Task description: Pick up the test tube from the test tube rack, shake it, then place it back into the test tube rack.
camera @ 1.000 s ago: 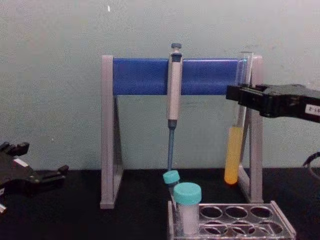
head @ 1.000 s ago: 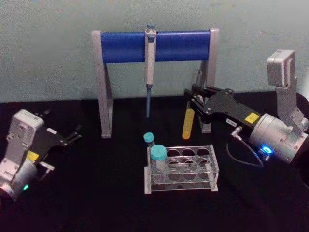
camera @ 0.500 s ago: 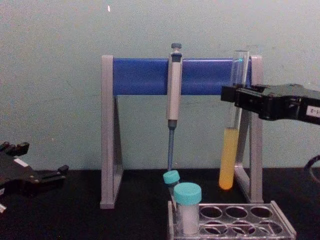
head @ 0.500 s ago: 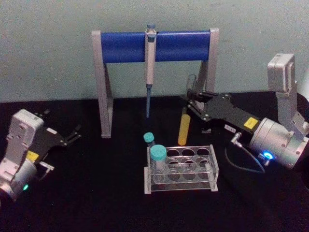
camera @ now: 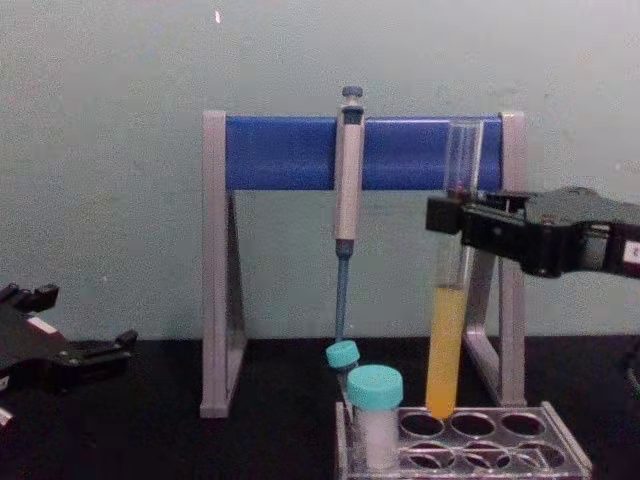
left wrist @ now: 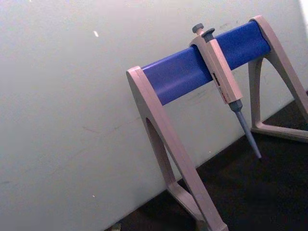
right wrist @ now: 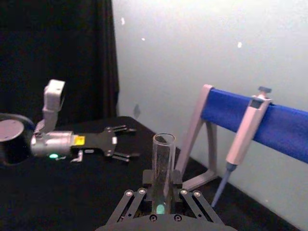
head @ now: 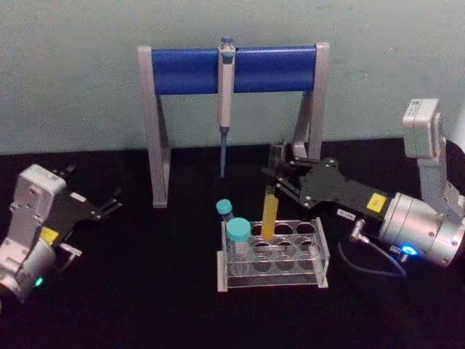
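Observation:
The test tube (head: 270,213), clear glass with yellow liquid in its lower part, hangs nearly upright with my right gripper (head: 275,178) shut on its upper part. In the chest view the test tube (camera: 445,345) has its round bottom right at a back-row hole of the test tube rack (camera: 498,440); I cannot tell whether it has entered. The right gripper (camera: 450,215) reaches in from the right. The right wrist view shows the tube's open mouth (right wrist: 163,159) rising between the right gripper (right wrist: 161,192) fingers. The clear acrylic rack (head: 272,280) stands mid-table. My left gripper (head: 109,203) rests open at the far left.
Two teal-capped vials (head: 237,231) (camera: 375,385) stand at the rack's left end. Behind it is the grey-and-blue pipette stand (head: 189,70) (camera: 285,152) (left wrist: 178,77) with a grey pipette (head: 226,80) (camera: 348,170) hanging from it. A pale wall closes the back.
The right gripper has carried the test tube down and to the left, from beside the stand's right leg to over the rack's back row. The left arm has not moved.

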Robot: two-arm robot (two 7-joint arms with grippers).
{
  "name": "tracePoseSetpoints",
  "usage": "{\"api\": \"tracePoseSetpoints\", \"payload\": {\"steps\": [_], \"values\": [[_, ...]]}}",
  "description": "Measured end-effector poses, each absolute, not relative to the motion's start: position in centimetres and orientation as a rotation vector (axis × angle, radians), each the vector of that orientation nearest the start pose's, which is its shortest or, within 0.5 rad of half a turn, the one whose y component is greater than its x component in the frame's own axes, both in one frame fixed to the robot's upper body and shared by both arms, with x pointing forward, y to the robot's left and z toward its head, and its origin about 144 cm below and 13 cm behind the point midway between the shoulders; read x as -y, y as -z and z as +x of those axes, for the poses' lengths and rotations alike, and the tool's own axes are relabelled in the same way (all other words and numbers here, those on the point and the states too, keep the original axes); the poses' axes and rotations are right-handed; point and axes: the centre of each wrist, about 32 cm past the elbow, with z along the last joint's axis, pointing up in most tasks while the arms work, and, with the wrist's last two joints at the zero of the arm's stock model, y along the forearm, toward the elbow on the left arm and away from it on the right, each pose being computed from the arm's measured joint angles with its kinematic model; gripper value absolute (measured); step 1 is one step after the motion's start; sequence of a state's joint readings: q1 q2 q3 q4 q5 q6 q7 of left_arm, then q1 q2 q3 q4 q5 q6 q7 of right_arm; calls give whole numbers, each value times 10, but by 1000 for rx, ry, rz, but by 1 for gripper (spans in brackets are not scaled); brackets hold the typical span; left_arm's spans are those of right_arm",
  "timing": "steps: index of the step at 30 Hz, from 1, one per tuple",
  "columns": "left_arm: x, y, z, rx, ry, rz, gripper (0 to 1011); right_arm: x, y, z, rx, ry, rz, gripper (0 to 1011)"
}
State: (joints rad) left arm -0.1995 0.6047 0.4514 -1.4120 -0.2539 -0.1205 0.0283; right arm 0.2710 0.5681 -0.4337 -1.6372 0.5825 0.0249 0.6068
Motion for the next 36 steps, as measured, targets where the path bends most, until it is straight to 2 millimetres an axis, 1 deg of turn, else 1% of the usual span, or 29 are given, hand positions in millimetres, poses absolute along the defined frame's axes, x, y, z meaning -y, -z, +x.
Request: {"api": "tracePoseSetpoints", "payload": {"steps": [13,25,36], "values": [[-310,-1140,489,285,-1248,304,1001,264,-1213,504,60,520,-9,234],[-310,-1140,489,285,-1248,304,1001,263,-1204,509,51,535,-12,235],[-310,-1140,489,285,-1248,304,1001,261,-1201,512,50,548,-11,234]]}}
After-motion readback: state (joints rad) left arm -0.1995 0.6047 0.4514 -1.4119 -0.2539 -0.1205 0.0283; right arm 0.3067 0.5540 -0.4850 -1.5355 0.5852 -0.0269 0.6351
